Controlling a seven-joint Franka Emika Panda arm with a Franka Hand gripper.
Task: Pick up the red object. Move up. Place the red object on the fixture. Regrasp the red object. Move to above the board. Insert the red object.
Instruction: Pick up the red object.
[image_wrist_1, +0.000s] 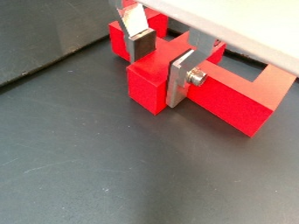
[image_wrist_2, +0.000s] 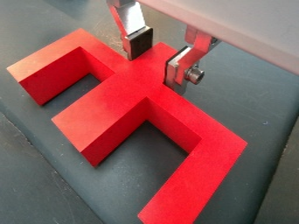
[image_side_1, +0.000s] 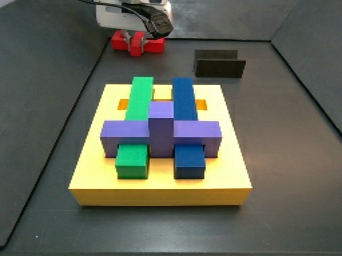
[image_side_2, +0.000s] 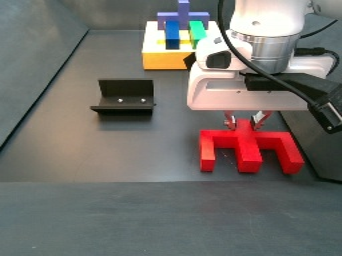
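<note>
In a side view the fixture (image_side_2: 122, 98) stands on the dark counter (image_side_2: 80, 150) at the left, a dark L-shaped bracket well apart from everything else, and farther back the yellow board (image_side_2: 166, 59) carries its green, blue and purple pieces (image_side_2: 178, 27). To the right of these the tool (image_side_2: 250, 121) hangs straight down from the white wrist body, low over the red object (image_side_2: 246, 148), which lies flat on the counter near the front right. Both wrist views show how the two stand: the red object (image_wrist_2: 128, 105) is an E-like, three-pronged piece with a crossbar running across its central bar, and the silver fingers (image_wrist_2: 177, 68) with their dark pads (image_wrist_1: 142, 45) sit on either side of the central bar. The plates are spread only as wide as that bar, one pad against one face of the red object (image_wrist_1: 193, 87) and the other plate flat against the opposite face, so the tool pinches the bar while the piece rests on the counter. In the side view from behind the board (image_side_1: 167, 170), the tool (image_side_1: 140, 36) and the red object (image_side_1: 136, 42) appear far back at the left, with the fixture (image_side_1: 221, 64) to their right.
</note>
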